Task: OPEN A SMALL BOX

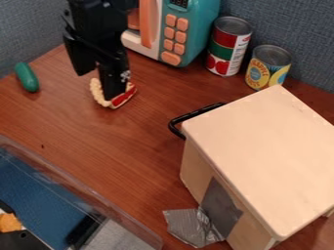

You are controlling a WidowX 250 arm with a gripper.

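Observation:
My gripper [98, 80] hangs at the upper left, its two fingers apart, with the right one low in front of a toy pie slice [122, 99] with a pale crust and red filling. Whether it touches the slice I cannot tell. A pale wooden box [264, 156] stands at the right, well away from the gripper, its flat top facing up. A black handle [189, 117] sticks out at its upper left side. On its front are a grey panel [220, 207] and a crumpled silver flap [190, 227] at the lower edge.
A teal toy microwave [196, 29] stands at the top, with a red-labelled can [228, 46] and a yellow-labelled can [267, 68] to its right. A green toy vegetable [27, 77] lies far left. A clear-walled bin [78, 190] occupies the lower left.

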